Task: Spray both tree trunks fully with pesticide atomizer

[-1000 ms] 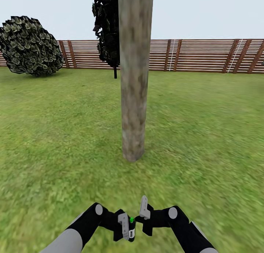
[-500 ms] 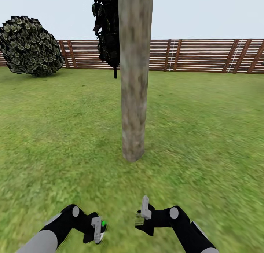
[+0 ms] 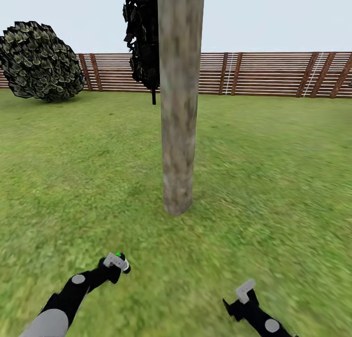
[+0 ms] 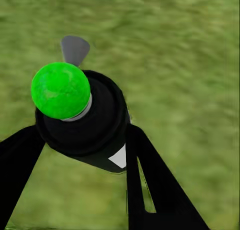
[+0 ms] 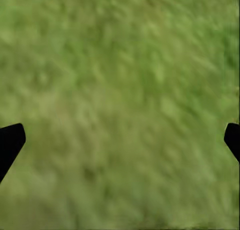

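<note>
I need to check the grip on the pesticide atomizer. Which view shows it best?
The left wrist view: the pesticide atomizer sits close up between the left gripper's fingers. The head view shows it small and far.

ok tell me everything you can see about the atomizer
The atomizer is a small black bottle with a round bright green cap, a grey ring beneath it and a white patch on its side. The left gripper is shut on it, a dark finger on each side, holding it above the grass, short of the trunk.
</note>
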### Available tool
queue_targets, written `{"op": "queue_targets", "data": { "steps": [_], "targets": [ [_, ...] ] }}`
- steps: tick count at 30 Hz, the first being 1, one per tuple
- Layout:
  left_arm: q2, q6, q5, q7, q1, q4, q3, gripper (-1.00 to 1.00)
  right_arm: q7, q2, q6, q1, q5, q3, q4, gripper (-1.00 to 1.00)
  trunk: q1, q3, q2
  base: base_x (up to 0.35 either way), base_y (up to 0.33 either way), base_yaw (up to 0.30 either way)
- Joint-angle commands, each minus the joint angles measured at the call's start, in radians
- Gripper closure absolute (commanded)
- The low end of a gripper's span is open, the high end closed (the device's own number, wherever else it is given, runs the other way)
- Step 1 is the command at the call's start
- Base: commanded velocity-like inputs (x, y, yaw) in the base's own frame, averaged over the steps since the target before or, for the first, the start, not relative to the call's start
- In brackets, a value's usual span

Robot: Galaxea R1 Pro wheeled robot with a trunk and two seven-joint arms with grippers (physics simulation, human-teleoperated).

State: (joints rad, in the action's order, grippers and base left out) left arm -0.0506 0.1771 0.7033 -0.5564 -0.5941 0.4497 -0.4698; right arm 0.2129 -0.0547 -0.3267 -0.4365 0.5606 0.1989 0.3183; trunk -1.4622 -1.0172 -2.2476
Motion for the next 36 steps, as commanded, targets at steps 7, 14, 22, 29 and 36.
{"op": "queue_targets", "data": {
  "steps": [7,14,22,29,36],
  "targets": [
    [0.119,-0.247,-0.015,0.286,-0.011,0.012,-0.030,1.00,-0.314,0.000,-0.137,0.003,-0.005,0.148,-0.106,-1.00,0.000,-0.001,0.000,0.000,0.000,0.000],
    [0.190,-0.281,-0.015,0.352,-0.029,0.018,-0.029,1.00,-0.343,0.000,-0.176,0.005,-0.006,0.161,-0.114,-1.00,0.000,-0.001,0.000,0.088,0.000,0.000],
    [0.201,-0.283,-0.022,0.355,-0.058,0.018,-0.030,1.00,-0.371,0.002,-0.178,0.005,-0.006,0.240,-0.126,-1.00,0.000,-0.001,0.000,0.319,-0.058,0.000],
    [0.219,-0.285,-0.037,0.355,-0.065,0.019,-0.030,1.00,-0.396,0.003,-0.176,0.005,-0.004,0.295,-0.128,-1.00,0.000,-0.001,0.000,0.221,-0.251,0.000],
    [0.217,-0.284,-0.038,0.355,-0.065,0.022,-0.030,1.00,-0.397,0.004,-0.176,0.005,-0.004,0.295,-0.130,-1.00,0.000,-0.001,0.000,0.159,-0.291,-0.028]
  ]
}}
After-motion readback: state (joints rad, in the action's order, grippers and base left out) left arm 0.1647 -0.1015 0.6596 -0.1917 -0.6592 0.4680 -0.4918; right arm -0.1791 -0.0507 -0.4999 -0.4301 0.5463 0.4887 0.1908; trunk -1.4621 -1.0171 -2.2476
